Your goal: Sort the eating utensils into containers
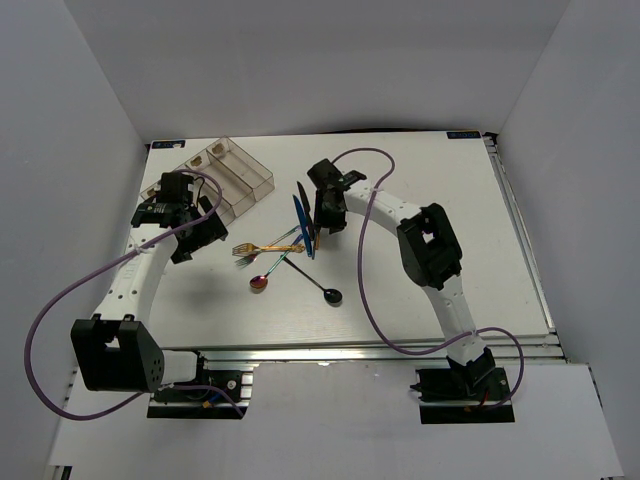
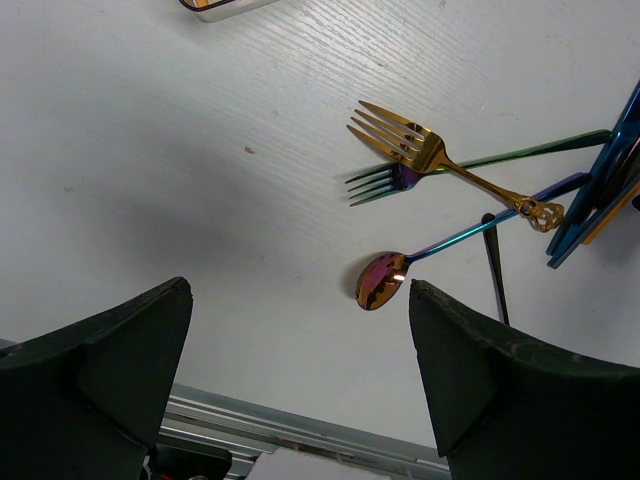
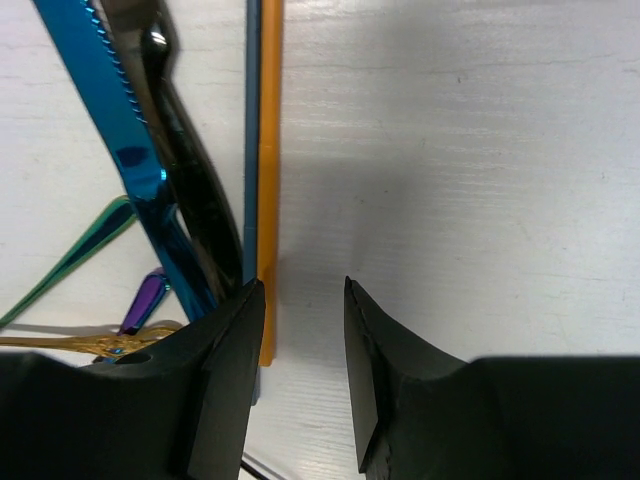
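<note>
The utensils lie in a loose heap mid-table: a gold fork, an iridescent spoon, a black spoon and a blue knife. The clear organiser tray stands at the back left. My left gripper is open and empty, left of the heap; its view shows the gold fork and iridescent spoon ahead. My right gripper is partly open and empty, low over the table. Its left finger is beside a tan chopstick, a dark chopstick, a black knife and the blue knife.
An iridescent green fork lies under the gold fork. The table's metal front rail is at the bottom of my left gripper's view. Grey walls enclose the table on three sides. Purple cables loop off both arms.
</note>
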Controlling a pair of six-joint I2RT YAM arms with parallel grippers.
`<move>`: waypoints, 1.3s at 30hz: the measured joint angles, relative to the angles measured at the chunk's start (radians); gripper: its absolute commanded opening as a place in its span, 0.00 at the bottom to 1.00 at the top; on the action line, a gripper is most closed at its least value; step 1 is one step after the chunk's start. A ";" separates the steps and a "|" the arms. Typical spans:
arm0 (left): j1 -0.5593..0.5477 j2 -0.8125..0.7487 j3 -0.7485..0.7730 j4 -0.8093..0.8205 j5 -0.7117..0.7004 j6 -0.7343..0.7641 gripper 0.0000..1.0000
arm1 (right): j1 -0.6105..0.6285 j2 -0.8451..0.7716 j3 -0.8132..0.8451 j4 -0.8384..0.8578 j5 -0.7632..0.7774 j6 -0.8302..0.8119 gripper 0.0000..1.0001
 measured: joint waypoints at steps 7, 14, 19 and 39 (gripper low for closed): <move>0.000 0.000 0.000 0.000 0.000 0.004 0.98 | 0.006 0.000 0.011 0.002 -0.007 0.019 0.42; 0.000 0.000 0.000 0.000 0.000 0.008 0.98 | 0.011 0.000 0.011 0.000 -0.007 0.023 0.41; 0.000 0.002 0.000 -0.001 0.000 0.013 0.98 | 0.014 0.000 -0.008 0.003 -0.007 0.023 0.40; -0.001 0.002 0.000 -0.008 0.001 0.022 0.98 | 0.016 -0.009 -0.044 0.000 0.039 0.037 0.32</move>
